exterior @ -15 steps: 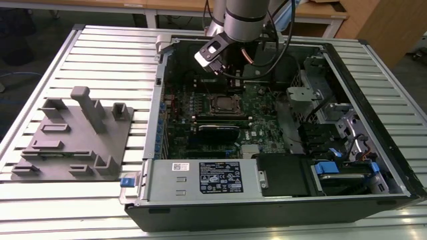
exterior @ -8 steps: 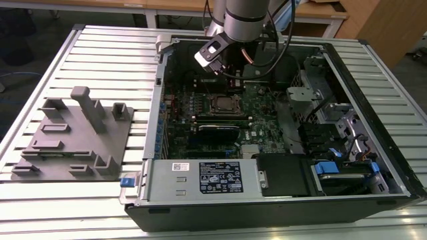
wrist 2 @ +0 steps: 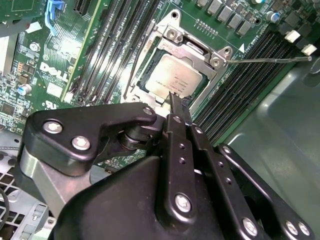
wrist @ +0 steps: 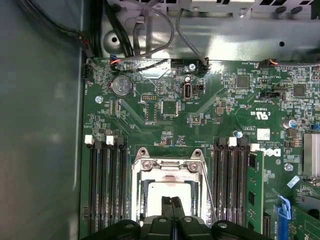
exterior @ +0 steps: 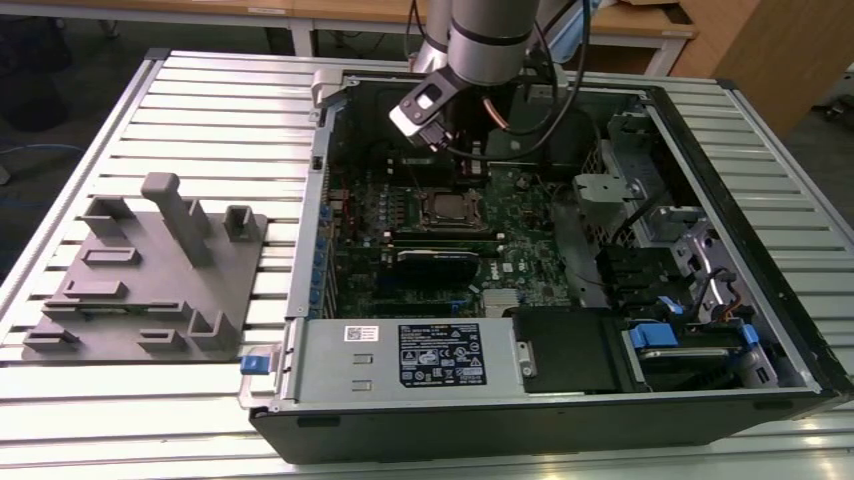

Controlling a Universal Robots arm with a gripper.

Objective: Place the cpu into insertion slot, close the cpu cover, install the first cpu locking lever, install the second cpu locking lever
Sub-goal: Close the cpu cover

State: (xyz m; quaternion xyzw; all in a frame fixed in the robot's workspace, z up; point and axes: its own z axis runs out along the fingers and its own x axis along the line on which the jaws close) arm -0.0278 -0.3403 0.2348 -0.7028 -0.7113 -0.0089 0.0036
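Green mobo (wrist: 165, 125), cpu (wrist 2: 172, 76) in insertion slot (exterior: 419, 212), gripper (wrist 2: 175, 100) closed above

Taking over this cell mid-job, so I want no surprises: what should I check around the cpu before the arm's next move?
1. cpu seated flat: ok.
2. cpu cover down around it: ok.
3. Claw shut, holding nothing: ok.
4. Claw's clearance above the cpu: cannot tell.
5. Long locking lever latched: not ok, it sticks out sideways.
6. Other lever latched: cannot tell.
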